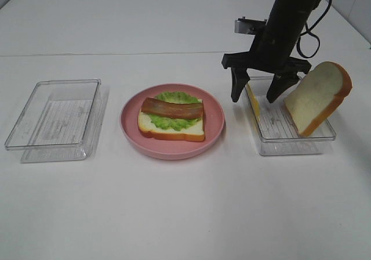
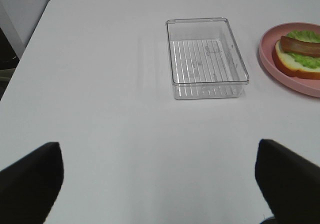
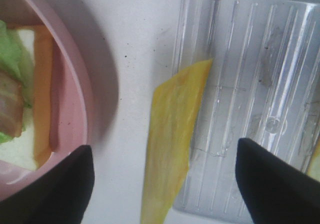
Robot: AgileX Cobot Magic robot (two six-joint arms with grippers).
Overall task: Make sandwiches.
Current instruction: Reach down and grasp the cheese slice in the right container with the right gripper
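An open-faced sandwich point(image 1: 172, 121) lies on the pink plate point(image 1: 174, 151): a bread slice, green lettuce point(image 1: 174, 97) and a brown meat strip point(image 1: 172, 107). A yellow cheese square point(image 1: 253, 111) leans on edge against the left wall of the right clear tray point(image 1: 290, 139). My right gripper point(image 1: 253, 98) hangs open just above it, one finger on each side; in the right wrist view the cheese point(image 3: 175, 134) lies between the fingers of the right gripper point(image 3: 162, 189). A second bread slice point(image 1: 317, 97) leans in that tray. My left gripper point(image 2: 160, 189) is open over bare table, holding nothing.
An empty clear tray point(image 1: 52, 148) sits at the left, also seen in the left wrist view as the tray point(image 2: 210, 90) beside the plate point(image 2: 270, 59). A table seam runs across the back. White tabletop stretches in front of the plate and trays.
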